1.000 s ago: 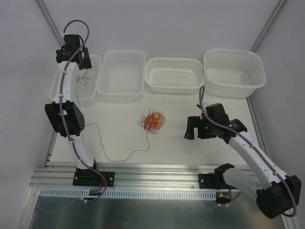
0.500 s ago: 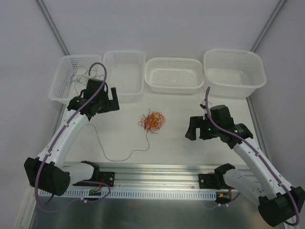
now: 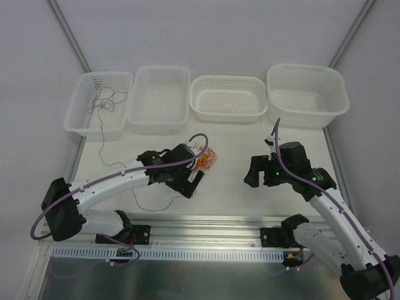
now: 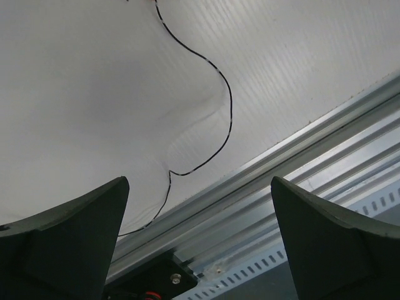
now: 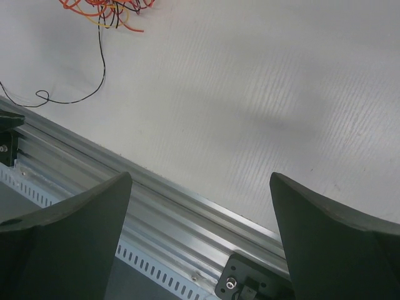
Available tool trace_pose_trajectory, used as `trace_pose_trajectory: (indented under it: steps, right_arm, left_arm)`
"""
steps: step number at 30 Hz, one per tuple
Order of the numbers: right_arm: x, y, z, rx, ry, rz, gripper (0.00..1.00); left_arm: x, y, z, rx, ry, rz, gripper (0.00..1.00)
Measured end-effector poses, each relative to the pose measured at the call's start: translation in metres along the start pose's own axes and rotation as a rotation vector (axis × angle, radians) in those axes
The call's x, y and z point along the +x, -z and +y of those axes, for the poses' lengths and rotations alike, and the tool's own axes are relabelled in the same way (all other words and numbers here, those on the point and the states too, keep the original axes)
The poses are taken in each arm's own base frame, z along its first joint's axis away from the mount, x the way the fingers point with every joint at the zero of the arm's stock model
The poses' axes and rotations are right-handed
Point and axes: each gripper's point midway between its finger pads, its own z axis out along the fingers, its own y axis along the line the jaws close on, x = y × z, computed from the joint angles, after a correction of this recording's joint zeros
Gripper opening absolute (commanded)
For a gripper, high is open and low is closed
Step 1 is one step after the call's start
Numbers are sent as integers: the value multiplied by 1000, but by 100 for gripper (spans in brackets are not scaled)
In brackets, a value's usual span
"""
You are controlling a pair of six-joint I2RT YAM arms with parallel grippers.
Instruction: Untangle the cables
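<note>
A tangle of orange-yellow and red cables [image 3: 207, 156] lies mid-table, its left part hidden behind my left wrist; its lower strands show at the top left of the right wrist view [image 5: 103, 9]. A dark grey cable [image 3: 102, 103] is coiled in the leftmost basket and trails over the rim onto the table, where it shows in the left wrist view [image 4: 228, 106]. My left gripper [image 3: 192, 184] [image 4: 200, 250] hangs open just left of the tangle, pointing at the near rail, with nothing between its fingers. My right gripper [image 3: 257, 178] [image 5: 200, 250] stands open and empty to the right of the tangle.
Four white baskets line the far edge: the leftmost [image 3: 78, 119], a second [image 3: 159, 122], a perforated one [image 3: 228, 115] and a deep tub [image 3: 306, 115]. An aluminium rail [image 3: 200, 225] runs along the near edge. A dark wire [image 5: 100, 59] trails from the tangle toward it.
My left arm swung from over the leftmost basket down and right to the tangle at mid-table. The dark grey cable now lies in that basket. The right arm barely shifted.
</note>
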Motion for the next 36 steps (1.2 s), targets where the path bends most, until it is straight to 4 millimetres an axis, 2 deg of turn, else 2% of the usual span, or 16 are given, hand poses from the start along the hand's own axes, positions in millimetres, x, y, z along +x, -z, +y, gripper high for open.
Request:
trace_pose_trajectory:
  steps: [6, 9, 16, 20, 21, 22, 25, 28, 30, 32, 36]
  right_arm:
    - [4, 3, 0, 2, -2, 7, 97]
    - [6, 4, -1, 4, -3, 13, 97]
    - [7, 4, -1, 6, -4, 19, 97]
    - [7, 4, -1, 5, -5, 19, 97]
    - [7, 4, -1, 6, -5, 20, 97]
    - [7, 4, -1, 6, -5, 20, 97]
    - [7, 4, -1, 7, -5, 21, 97]
    - [7, 4, -1, 7, -6, 22, 97]
    - [7, 4, -1, 6, -6, 22, 97]
    - [7, 4, -1, 6, -6, 22, 97]
    - [7, 4, -1, 6, -6, 22, 97]
  left_arm:
    - [19, -25, -9, 21, -150, 121, 92]
    - [27, -35, -10, 27, -199, 170, 83]
    - [42, -54, -8, 11, -261, 262, 50]
    - [47, -60, -7, 5, -269, 292, 17]
    - [48, -60, -7, 4, -269, 294, 4]
    - [48, -60, -7, 4, -271, 294, 0]
    - [47, -59, -7, 5, -275, 292, 0]
    - [44, -52, -6, 5, -276, 272, 0]
    - [37, -39, -7, 8, -275, 245, 0]
    - [24, -22, -7, -2, -276, 197, 0]
    - [-22, 27, -2, -49, -275, 37, 0]
